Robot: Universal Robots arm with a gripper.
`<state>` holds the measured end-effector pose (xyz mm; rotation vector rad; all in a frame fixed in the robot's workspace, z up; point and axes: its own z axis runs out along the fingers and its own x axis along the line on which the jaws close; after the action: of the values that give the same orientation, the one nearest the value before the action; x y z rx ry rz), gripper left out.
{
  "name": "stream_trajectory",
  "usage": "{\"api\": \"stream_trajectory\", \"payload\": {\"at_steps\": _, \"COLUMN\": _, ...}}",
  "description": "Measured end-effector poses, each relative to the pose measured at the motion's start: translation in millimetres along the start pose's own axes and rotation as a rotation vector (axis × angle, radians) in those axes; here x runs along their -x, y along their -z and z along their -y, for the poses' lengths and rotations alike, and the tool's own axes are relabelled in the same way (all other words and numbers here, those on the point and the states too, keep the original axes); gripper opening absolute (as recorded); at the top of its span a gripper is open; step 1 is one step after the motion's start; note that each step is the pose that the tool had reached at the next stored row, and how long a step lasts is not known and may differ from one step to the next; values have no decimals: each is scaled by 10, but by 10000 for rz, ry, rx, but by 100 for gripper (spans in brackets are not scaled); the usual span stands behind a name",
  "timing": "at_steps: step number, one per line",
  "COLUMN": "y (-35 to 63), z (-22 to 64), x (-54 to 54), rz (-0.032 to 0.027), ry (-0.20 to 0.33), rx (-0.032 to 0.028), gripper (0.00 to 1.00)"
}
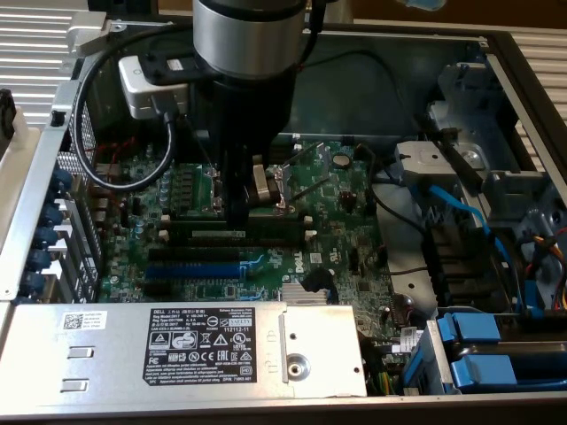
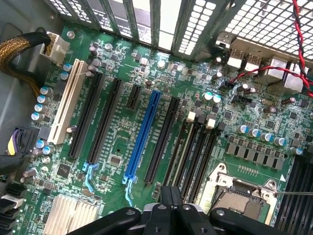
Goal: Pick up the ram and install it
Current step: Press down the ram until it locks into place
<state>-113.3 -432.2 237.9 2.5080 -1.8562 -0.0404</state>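
Under hand [image 1: 237, 215]: ram [image 1: 257, 228] in slot | hand closed, at ram

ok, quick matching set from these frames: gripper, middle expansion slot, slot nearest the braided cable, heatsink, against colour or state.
Things:
1. gripper
2. middle expansion slot
3. slot nearest the braided cable
4. heatsink

Colour or state:
A. white
B. silver, finned
C. shut
D. blue

Pairs: 1-C, 2-D, 3-A, 4-B

We see the gripper [image 1: 241, 212] pressed down at frame centre onto the ram [image 1: 244, 235] lying in its slot on the green motherboard [image 1: 328, 239].
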Motion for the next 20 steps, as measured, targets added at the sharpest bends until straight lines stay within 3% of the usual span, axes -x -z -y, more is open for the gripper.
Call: {"api": "stream_trajectory", "payload": {"at_steps": 20, "y": -31, "z": -5, "x": 1, "rz": 86, "ry": 38, "rx": -15, "gripper": 11}}
